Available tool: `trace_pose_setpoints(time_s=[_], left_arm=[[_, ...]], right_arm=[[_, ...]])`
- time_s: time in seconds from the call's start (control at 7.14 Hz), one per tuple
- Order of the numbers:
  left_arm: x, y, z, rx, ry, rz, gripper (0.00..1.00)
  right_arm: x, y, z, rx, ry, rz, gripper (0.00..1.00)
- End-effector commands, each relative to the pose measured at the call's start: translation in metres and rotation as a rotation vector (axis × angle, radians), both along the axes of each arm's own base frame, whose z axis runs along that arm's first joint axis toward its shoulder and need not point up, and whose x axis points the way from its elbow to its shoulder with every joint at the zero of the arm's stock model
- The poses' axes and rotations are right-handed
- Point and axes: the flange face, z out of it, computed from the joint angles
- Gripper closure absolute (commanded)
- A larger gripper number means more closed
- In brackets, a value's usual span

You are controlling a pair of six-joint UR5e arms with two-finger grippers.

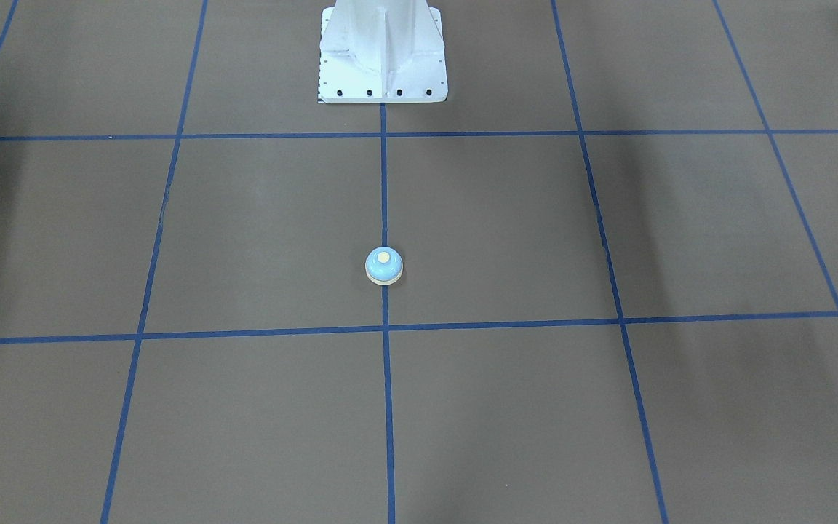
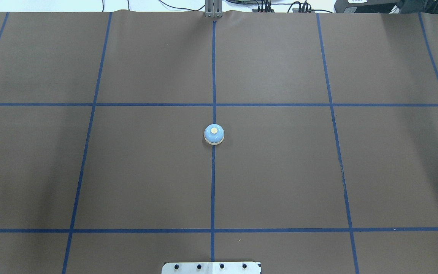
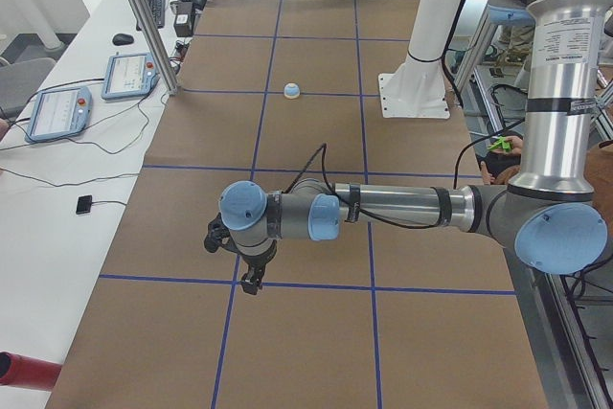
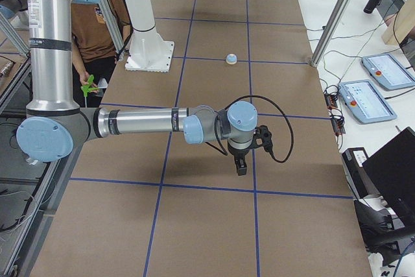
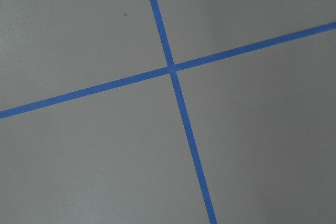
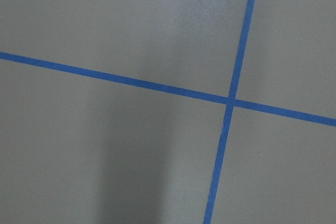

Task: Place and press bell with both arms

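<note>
Bell (image 2: 214,134) sits on centre tape line (image 2: 213,182), well inside table (image 2: 146,171) edges.

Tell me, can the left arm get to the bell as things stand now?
Probably yes. The bell stands alone on the centre tape line, and the left gripper hangs over the table toward its left end; nothing lies between them. Whether the stretch suffices is unsure.
</note>
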Motion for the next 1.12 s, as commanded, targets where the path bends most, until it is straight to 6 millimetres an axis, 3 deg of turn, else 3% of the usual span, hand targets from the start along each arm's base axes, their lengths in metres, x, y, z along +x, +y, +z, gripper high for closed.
trace_pose_setpoints(time_s=[0.0,0.98], left_arm=[[-0.0004,-0.0028,-0.0062,-0.047,0.0,-0.058,0.01],[-0.001,0.001,-0.0037,-0.031,-0.008,-0.07,0.0]], right_arm=[[0.0001,-0.001,-0.0006,0.002,-0.002,0.0,0.0],[0.0005,0.0002,0.0012,-0.002,0.002,0.002,0.0]])
